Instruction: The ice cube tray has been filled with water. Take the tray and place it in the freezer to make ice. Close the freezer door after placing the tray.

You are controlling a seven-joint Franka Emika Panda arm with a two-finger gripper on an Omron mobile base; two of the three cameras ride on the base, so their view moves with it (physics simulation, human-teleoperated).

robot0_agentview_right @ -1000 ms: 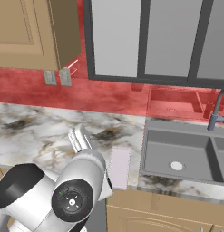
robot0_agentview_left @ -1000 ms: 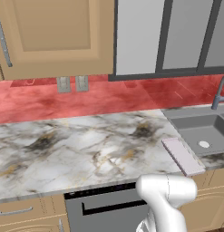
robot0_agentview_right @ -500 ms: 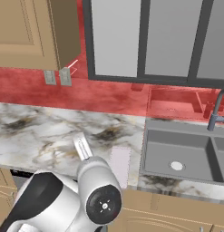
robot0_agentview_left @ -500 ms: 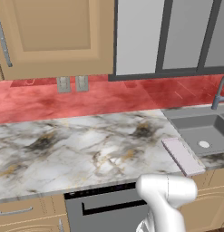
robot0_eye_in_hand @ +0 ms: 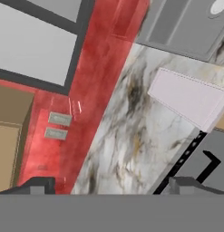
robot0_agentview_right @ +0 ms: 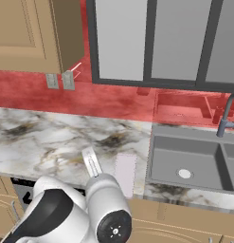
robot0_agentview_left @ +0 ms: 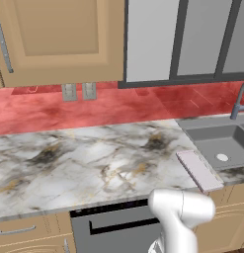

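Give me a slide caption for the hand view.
Open gripper looks across marble counter toward the ice cube tray beside the sink.

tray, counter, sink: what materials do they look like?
Ice cube tray: matte pale pink, probably plastic or silicone; flat and uniform.
Counter: polished marble-look stone; white with grey and gold veining.
Sink: matte grey, likely metal or composite; the render leaves it open.

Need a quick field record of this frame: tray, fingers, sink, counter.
tray: ice cube tray lies flat on the marble counter, at its front edge, just left of the sink
tray contact: untouched, nothing gripping it
fingers: gripper open, empty, tips well apart in the hand view
fingers vs tray: apart; tray sits ahead of the tips in the hand view
sink: grey basin, faucet behind it
backsplash: red, two wall outlets
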